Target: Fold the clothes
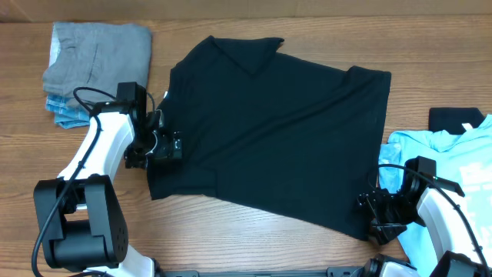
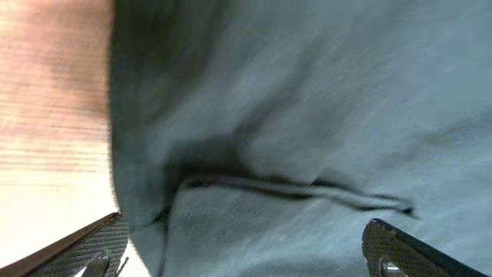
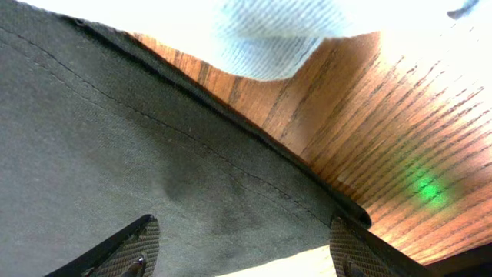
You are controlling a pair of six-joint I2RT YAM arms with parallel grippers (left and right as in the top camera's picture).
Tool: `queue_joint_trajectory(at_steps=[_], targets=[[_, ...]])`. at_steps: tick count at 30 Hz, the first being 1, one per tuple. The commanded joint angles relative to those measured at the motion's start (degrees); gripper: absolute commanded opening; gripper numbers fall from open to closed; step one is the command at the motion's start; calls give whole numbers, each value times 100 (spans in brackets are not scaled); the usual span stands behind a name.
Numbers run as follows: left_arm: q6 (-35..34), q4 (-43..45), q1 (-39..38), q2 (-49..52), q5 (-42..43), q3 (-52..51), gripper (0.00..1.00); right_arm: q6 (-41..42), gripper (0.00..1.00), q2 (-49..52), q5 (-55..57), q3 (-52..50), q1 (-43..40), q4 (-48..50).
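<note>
**Inspector:** What lay closest to the lenses?

**Officer:** Black shirt (image 2: 307, 115) cloth. It filled the left wrist view, with a creased fold running between the fingers (image 2: 84, 246). The left gripper (image 2: 246, 250) stood wide open and gripped nothing. To the outside of one finger, bare table (image 2: 54, 100) showed.

**Inspector:** And the right?

**Officer:** The right gripper (image 3: 246, 250) was only partly open and held nothing. The shirt's stitched hem (image 3: 115, 154) ran between its fingers, with the corner just beside one tip. The light blue tee (image 3: 269, 38) lay beyond the tips. A green spot of light (image 3: 427, 187) sat on the wood past the hem.

**Inspector:** Any labels or writing?

**Officer:** There was white print on the tee (image 1: 453, 169), but it was too small to read. A dark garment (image 1: 453, 119) beside the tee bore a small white mark, also unreadable.

**Inspector:** Arm poses?

**Officer:** From overhead, the left arm slanted up from its base, with its gripper (image 1: 157, 142) at the shirt's (image 1: 277, 131) edge. The right gripper (image 1: 380, 211) pointed across at the opposite lower corner. Folded grey garments (image 1: 96, 54) lay well behind the left fingers.
</note>
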Motion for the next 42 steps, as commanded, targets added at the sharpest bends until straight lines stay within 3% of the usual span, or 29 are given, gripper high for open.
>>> queue_joint_trajectory(at_steps=[1,7,13,21,25,29,33,34,36,42], targets=[[522,133,0,-35,595,-39,100,-37,74,-74,2,-35,-11,85],[365,177,4,-35,35,-42,100,-85,75,-74,-4,-35,-11,181],[1010,343,7,-35,-44,-42,98,-529,75,-74,-50,-35,-11,435],[1110,411,-4,-24,-474,-55,92,-817,78,-74,-50,-35,-11,446],[1209,385,-9,22,-402,-57,78,-817,80,-74,-50,-35,-11,446],[1204,356,-9,164,-358,-61,52,-911,81,-74,-50,-35,-11,446],[1202,205,-9,306,-356,-61,43,-922,80,-74,-103,-35,-11,468],[1198,166,-9,306,-354,-61,54,-920,80,-74,-170,-35,-13,479],[1119,160,-11,304,-352,-59,65,-920,81,-74,-227,-35,-11,516],[758,-96,-11,297,-356,-46,76,-918,85,-74,-339,-35,-13,645]])
